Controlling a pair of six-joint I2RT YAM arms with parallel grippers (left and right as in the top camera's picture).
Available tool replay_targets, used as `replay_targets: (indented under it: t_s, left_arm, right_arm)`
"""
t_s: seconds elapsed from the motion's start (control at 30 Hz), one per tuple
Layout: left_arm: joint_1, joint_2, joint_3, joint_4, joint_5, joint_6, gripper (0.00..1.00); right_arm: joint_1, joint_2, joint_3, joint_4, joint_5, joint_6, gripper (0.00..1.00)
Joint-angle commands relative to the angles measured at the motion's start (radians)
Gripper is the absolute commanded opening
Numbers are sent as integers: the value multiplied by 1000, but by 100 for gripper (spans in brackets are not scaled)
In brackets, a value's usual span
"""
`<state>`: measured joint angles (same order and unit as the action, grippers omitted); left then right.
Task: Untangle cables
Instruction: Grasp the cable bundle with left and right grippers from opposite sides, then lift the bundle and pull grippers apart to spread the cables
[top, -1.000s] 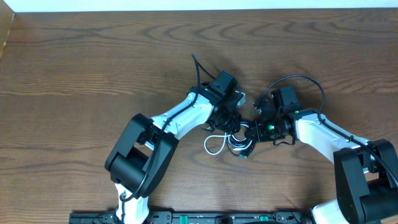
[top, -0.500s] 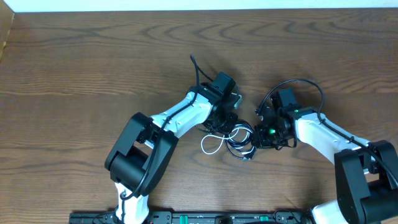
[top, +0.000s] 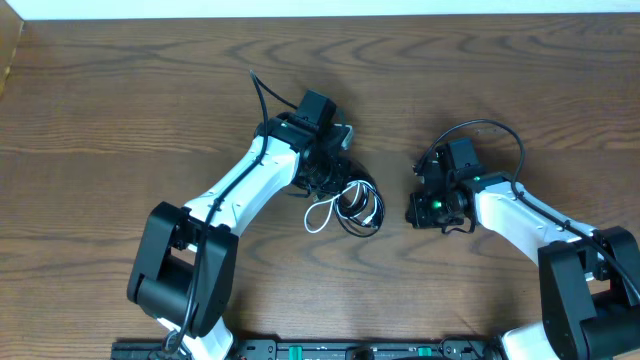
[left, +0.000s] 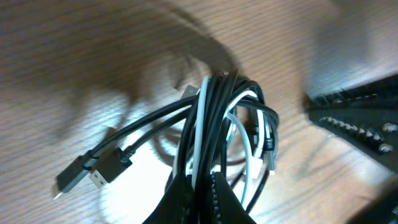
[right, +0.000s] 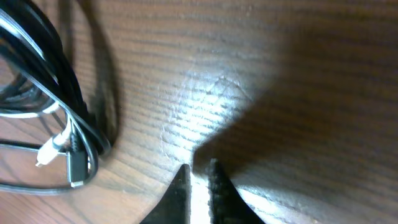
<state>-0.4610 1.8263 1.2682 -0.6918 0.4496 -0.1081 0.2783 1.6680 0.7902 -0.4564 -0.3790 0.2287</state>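
Pressed together, the jaws of the left gripper (left: 198, 200) pinch a bundle of thin black and white charging cables (left: 217, 124). The left wrist view shows this grip; overhead, the bundle is seen hanging from the gripper. The loops run up-frame from the fingers, with dark blurred plugs (left: 87, 171) pointing lower left. The right gripper (right: 198, 186) shows a narrow slit between its jaws, holding nothing, over the brown wooden table (right: 280, 74). The cables lie apart at its view's left edge, cut off.

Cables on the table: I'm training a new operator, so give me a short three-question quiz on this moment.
1. True or false: the right gripper is clamped on a plug.
2. What holds the bunched cables? A) the left gripper B) the right gripper C) nothing, they lie free
3. Fill in: among the black cables, the one odd cord is ___.
Key: 1 false, it holds nothing; 2 A; 3 white.
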Motion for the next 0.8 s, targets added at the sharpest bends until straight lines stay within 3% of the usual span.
replay_targets:
  t_s: [0.0, 0.13, 0.33, 0.43, 0.57, 0.67, 0.73, 0.77]
  left_arm:
    - [-2, -16, -8, -8, 64, 0, 7]
    - [-17, -16, -8, -8, 66, -2, 8]
    - [-73, -16, -8, -7, 66, -2, 7]
    - [-95, -16, -8, -7, 66, -2, 7]
    - [-101, -16, -8, -7, 66, -2, 7]
    - [-100, -16, -8, -7, 62, -2, 7]
    - [-100, -16, -8, -6, 62, -2, 7]
    - [-100, -16, -8, -4, 62, -2, 7]
  right_arm:
    - [-3, 27, -19, 68, -94, 13, 30]
    - [-2, 27, -19, 164, -230, -3, 36]
    - [2, 27, -19, 172, -233, -32, 37]
    - [19, 27, -19, 172, -227, -35, 33]
    - [49, 27, -20, 146, -122, -35, 17]
    - [66, 27, -20, 92, -51, -35, 14]
    - [69, 27, -20, 67, -25, -35, 16]
    - [69, 27, -20, 51, -9, -35, 24]
